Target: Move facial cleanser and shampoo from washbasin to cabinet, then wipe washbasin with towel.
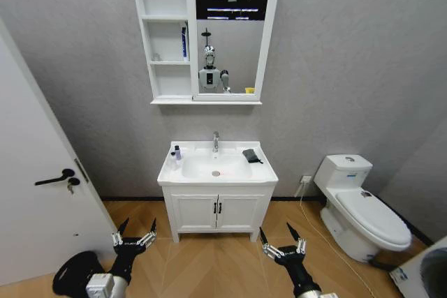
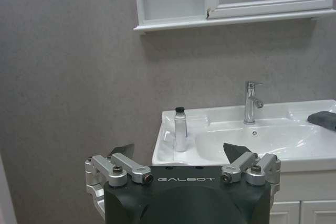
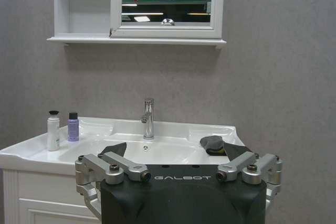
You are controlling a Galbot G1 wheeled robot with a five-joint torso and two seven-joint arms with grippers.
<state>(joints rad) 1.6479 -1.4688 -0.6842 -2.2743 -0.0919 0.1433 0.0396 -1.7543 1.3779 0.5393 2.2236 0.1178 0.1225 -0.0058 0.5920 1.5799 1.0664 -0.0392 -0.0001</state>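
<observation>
The washbasin (image 1: 234, 174) stands against the far wall, well ahead of both grippers. On its left rim are a white bottle (image 3: 53, 131) with a black cap and a smaller purple bottle (image 3: 73, 127); I cannot tell which is the facial cleanser and which the shampoo. The white bottle (image 2: 180, 129) also faces the left wrist camera. The dark towel (image 1: 251, 155) lies folded on the right rim. The cabinet (image 1: 164, 33) hangs above, joined to the mirror. My left gripper (image 1: 138, 225) and right gripper (image 1: 276, 232) hover well above the floor, both open and holding nothing.
A white two-door vanity (image 1: 216, 212) carries the basin, with the chrome tap (image 1: 216, 142) at the back. A blue item (image 1: 184, 41) stands on the middle shelf. A toilet (image 1: 360, 207) is on the right, a white door (image 1: 35, 193) on the left. Wooden floor lies between.
</observation>
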